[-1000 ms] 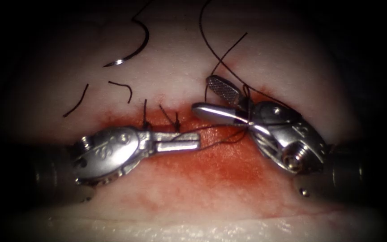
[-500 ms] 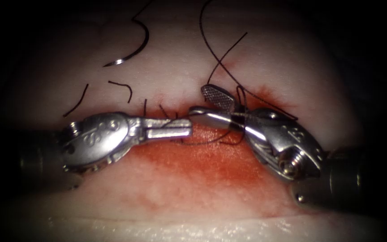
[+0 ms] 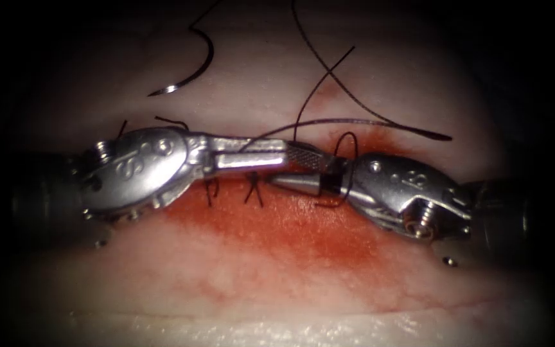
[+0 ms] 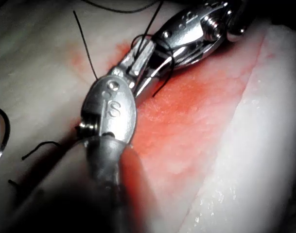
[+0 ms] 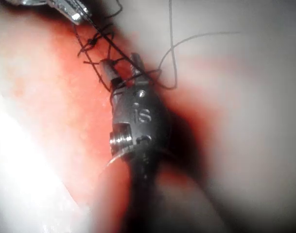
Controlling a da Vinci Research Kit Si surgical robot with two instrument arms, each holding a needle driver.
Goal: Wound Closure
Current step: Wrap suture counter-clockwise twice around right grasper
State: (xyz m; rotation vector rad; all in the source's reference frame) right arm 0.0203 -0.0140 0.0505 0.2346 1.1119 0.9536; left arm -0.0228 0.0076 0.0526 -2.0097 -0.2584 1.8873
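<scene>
Left tool (image 3: 284, 153): its fingers (image 3: 252, 142) are pressed shut and, as far as I can tell, they're pinching the thread (image 3: 354, 122), which sweeps out from them toward the right of the frame. Right tool (image 3: 282, 169): its fingers (image 3: 308, 157) are spread apart with nothing gripped between them. The thread is wound around them just in front of the wrist, and the right wrist view shows the same spread at the right tool (image 5: 121, 63). The two tips sit touching or just about, mid-frame over the red fluid (image 3: 303, 238).

To me this reads as a knot wrap. My take for doing it well: keep that loop seated on the right tool's fingers, keep the left's pull gentle and steady, and don't drag on the two stitches (image 3: 253, 190) just below the left tool's fingers.

The needle (image 3: 195, 72) lies loose on the tissue (image 3: 258, 283) in the upper left of the frame. It's not in the tissue, nobody's holding it, and it's well apart from both tools. A short cut thread end (image 3: 173, 121) peeks out above the left tool.
</scene>
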